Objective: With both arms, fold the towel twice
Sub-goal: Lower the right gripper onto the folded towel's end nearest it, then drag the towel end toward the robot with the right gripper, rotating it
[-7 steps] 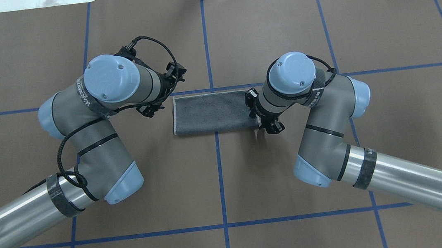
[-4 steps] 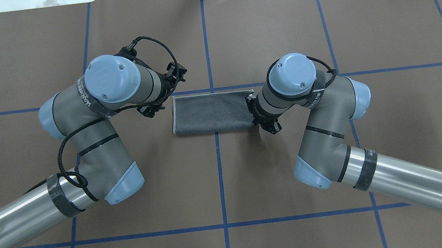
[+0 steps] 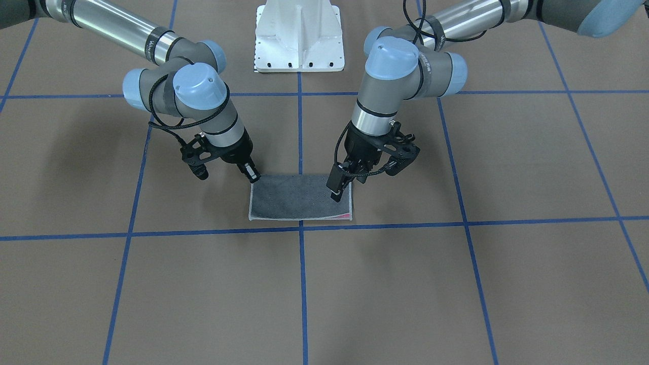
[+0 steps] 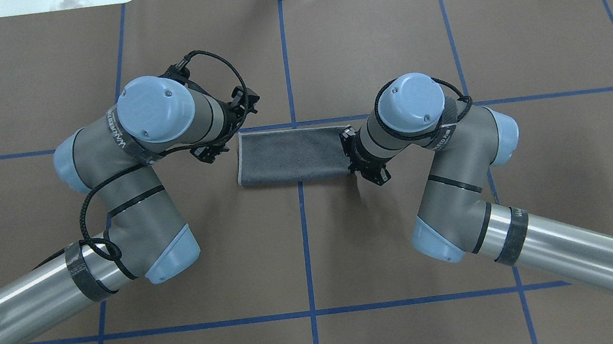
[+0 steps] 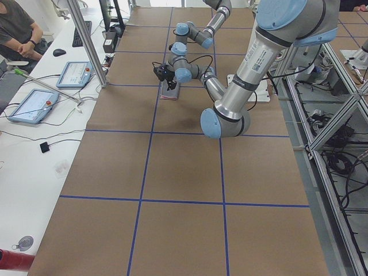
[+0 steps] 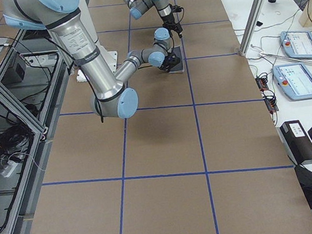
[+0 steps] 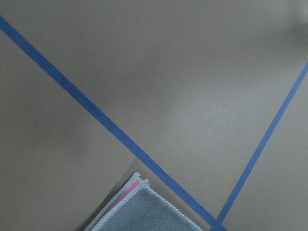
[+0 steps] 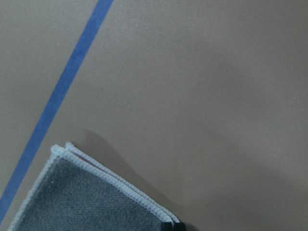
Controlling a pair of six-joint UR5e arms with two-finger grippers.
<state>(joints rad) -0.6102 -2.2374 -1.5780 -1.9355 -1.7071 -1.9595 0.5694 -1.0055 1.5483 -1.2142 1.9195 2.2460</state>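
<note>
Towel [image 4: 290,156]: folded into a flat rectangle, dark grey face up, at the centre of the table [image 4: 315,252]; long axis runs 9 o'clock to 3 o'clock in the overhead view, with 12 o'clock pointing away from the robot
Towel edges: light grey stitched border; two layers are stacked at the corners in both wrist views; a pink strip [image 3: 339,216] shows along the 12 o'clock long edge near the 9 o'clock end
Tape lines [image 4: 306,241]: blue grid; the 9-to-3 line lies just beside the towel's 12 o'clock edge; the 12-to-6 line passes under the towel
Left arm [image 4: 126,158]: wrist at the towel's 9 o'clock end
Left gripper [image 3: 338,191]: pointing down at that end; cannot tell whether the fingers are spread or pressed together; they are clear of the cloth
Right arm [image 4: 442,145]: wrist at the towel's 3 o'clock end
Right gripper [image 3: 252,176]: tip at the towel's 4 o'clock corner; a dark tip meets the stitched corner in the right wrist view; it pinches the cloth
Pedestal base [image 3: 299,35]: white, at 6 o'clock, well apart from the towel
</note>
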